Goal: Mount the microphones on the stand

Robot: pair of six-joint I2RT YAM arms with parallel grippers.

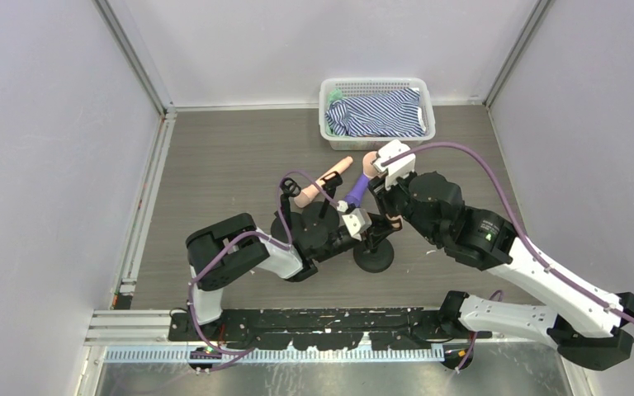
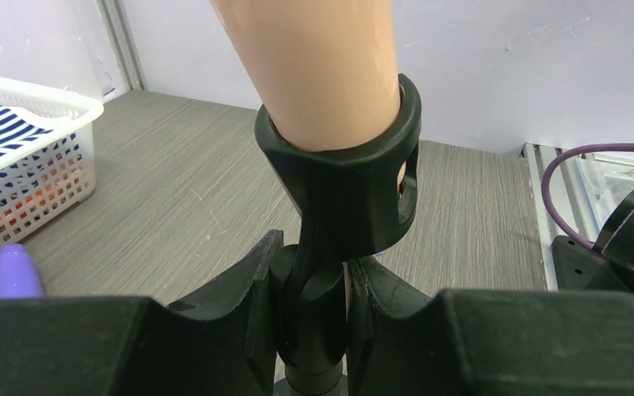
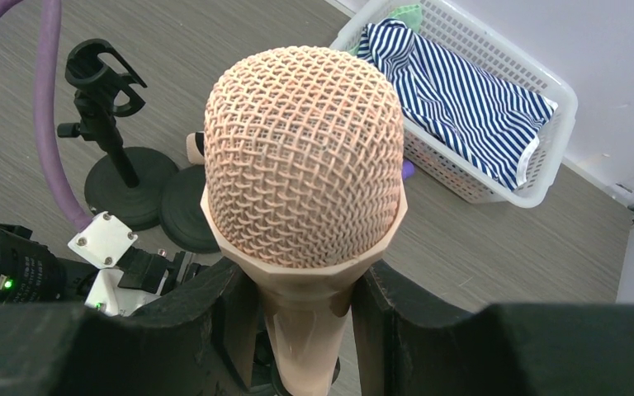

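Fingers (image 2: 248, 297) of the left gripper (image 2: 314, 285) are pinched narrow around the black stem of a stand (image 1: 375, 257), just below its clip (image 2: 338, 177). This stand is near the middle of the worktop (image 1: 231, 165), a little toward the near edge. The smooth handle of a peach-pink microphone (image 3: 304, 157) sits down in the ring of the clip. The right gripper (image 3: 301, 313) holds that microphone upright by the handle, just under its mesh head, with 1 finger on each side.

A second peach-pink microphone (image 1: 324, 181) lies slanted just left of the held one, toward the far edge; whether it rests in a clip cannot be told. The purple microphone (image 1: 355, 191) shows between the 2 peach ones, partly hidden by the arms. An empty stand (image 3: 103, 82) is upright nearby with its clip bare. At the far edge sits a white basket (image 1: 371, 82) holding a striped cloth (image 1: 377, 113).
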